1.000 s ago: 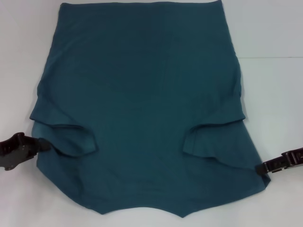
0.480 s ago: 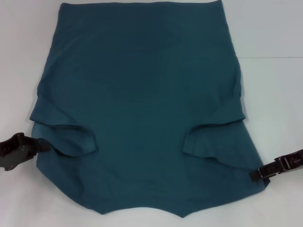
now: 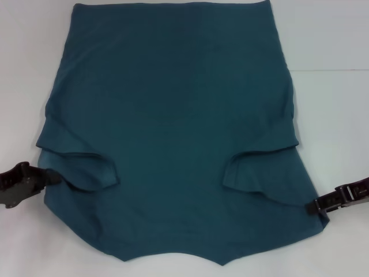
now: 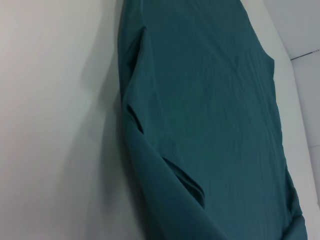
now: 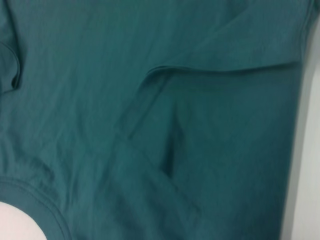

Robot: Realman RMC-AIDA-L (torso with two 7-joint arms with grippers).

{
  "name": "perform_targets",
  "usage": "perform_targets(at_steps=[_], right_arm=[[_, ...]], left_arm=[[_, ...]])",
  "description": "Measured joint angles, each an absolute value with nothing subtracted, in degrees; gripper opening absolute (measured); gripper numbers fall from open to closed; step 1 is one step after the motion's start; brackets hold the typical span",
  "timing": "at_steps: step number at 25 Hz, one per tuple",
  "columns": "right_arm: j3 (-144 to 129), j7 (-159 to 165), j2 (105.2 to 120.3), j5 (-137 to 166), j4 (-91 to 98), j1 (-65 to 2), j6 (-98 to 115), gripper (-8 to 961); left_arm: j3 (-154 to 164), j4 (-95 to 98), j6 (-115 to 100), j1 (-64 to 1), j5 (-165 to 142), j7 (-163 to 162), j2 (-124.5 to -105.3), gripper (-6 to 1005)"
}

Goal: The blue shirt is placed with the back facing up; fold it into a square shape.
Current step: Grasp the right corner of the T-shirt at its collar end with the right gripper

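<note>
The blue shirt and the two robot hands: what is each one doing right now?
blue shirt: lying flat on the white table, plain side up, both sleeves folded in over the body.
left gripper: at the shirt's left edge, by the folded sleeve.
right gripper: at the shirt's right edge, near the robot.

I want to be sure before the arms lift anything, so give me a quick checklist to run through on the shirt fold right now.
1. Blue shirt lies flat, plain back up: ok.
2. Both sleeves folded inward onto the body: ok.
3. Left gripper at the shirt's left edge by the folded sleeve: ok.
4. Right gripper at the shirt's right edge near the shoulder: ok.
5. Each gripper actually pinching cloth: cannot tell.
6. Far hem straight and unwrinkled: ok.
</note>
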State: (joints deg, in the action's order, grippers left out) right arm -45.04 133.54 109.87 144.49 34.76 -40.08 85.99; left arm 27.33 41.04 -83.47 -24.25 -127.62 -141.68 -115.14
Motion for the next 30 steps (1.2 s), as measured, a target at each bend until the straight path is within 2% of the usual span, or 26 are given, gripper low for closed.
perform_targets(at_steps=[7,18,30], right_arm=[[-45.73,133.36,110.49,144.49,34.34,-40.62,86.13,677],[-46.34,133.40,112.45,144.00,34.65,-42.47,87.91,654],[-46.27,133.75,112.58,142.59,34.74,-42.73,87.95,585]], left_arm=[[27.33,41.04,-83.47,-24.26,-127.62,-141.76,-115.14,15],[27.33,41.04,-83.06,-24.26,-127.62,-141.86,-115.14,14],[27.33,40.96,-82.81,-24.21,-127.62,-141.82,-115.14,16]])
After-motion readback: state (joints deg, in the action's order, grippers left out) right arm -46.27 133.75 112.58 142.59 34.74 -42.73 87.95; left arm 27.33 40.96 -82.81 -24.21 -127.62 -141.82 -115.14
